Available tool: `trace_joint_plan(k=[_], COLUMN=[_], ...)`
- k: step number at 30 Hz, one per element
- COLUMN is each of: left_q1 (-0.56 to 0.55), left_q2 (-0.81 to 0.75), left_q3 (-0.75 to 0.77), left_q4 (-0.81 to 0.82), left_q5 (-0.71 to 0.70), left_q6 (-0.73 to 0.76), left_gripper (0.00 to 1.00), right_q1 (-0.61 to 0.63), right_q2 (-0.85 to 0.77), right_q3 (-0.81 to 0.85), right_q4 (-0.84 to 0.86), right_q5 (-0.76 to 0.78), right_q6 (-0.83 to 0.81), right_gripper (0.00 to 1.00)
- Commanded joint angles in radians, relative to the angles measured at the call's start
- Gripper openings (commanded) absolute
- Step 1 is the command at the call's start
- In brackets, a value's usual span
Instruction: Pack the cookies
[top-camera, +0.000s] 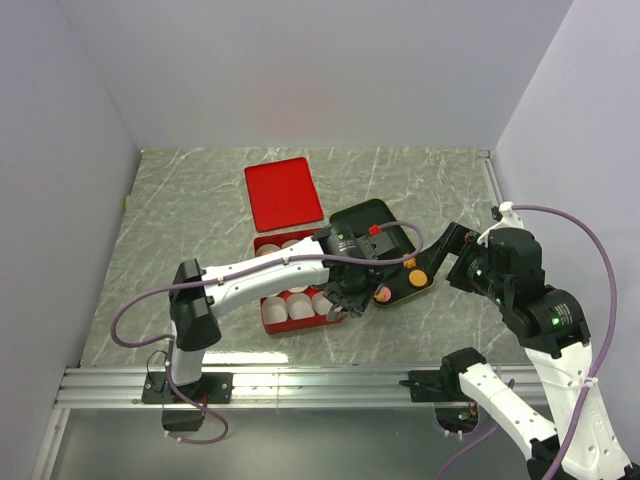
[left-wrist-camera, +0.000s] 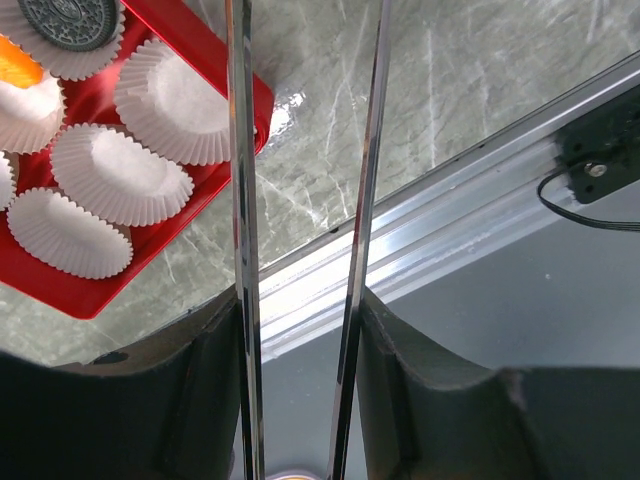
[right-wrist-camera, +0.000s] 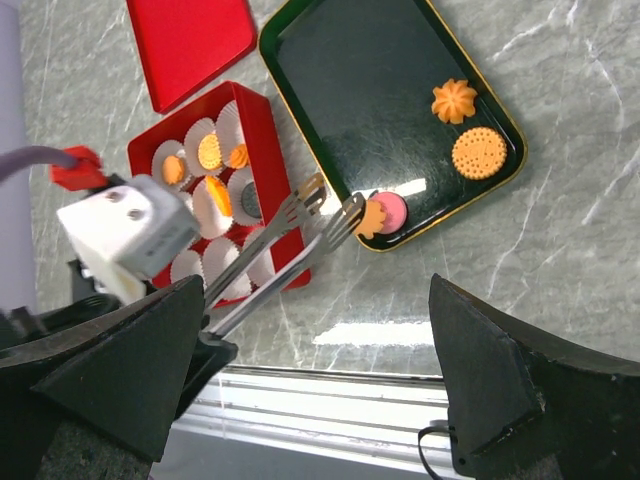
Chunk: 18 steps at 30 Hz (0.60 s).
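Note:
My left gripper (top-camera: 345, 285) is shut on metal tongs (right-wrist-camera: 300, 228); their two blades (left-wrist-camera: 240, 200) run between its fingers (left-wrist-camera: 200, 385). The tong tips stand slightly apart above the near right corner of the red box, clear of the black tray's orange scalloped cookie (right-wrist-camera: 371, 217) that lies next to a pink cookie (right-wrist-camera: 392, 210). Two more orange cookies (right-wrist-camera: 478, 152) (right-wrist-camera: 455, 100) lie at the tray's right end. Several cookies (right-wrist-camera: 209, 152) sit in paper cups inside the red box (top-camera: 272, 322). My right gripper (top-camera: 455, 255) hangs open and empty by the tray's right end.
The box's red lid (top-camera: 284, 192) lies flat behind the box. Empty white paper cups (left-wrist-camera: 120, 175) fill the near rows of the box. An aluminium rail (top-camera: 330, 382) runs along the table's front edge. Grey walls close in the left, back and right.

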Motion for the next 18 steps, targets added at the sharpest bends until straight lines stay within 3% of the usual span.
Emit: trace_joint_plan(k=[1, 18], left_q1=[-0.009, -0.013], left_q2=[0.016, 0.060], left_q3=[0.058, 0.043], left_q4=[-0.009, 0.022], left_q5=[0.013, 0.024], left_q6=[0.031, 0.060], left_gripper=[0.48, 0.50], right_q1=[0.000, 0.000], right_q2=[-0.003, 0.004], right_q3=[0.029, 0.003], right_q4=[0.006, 0.023], right_q5=[0.022, 0.020], right_q6=[-0.016, -0.017], right_gripper=[1.00, 1.00])
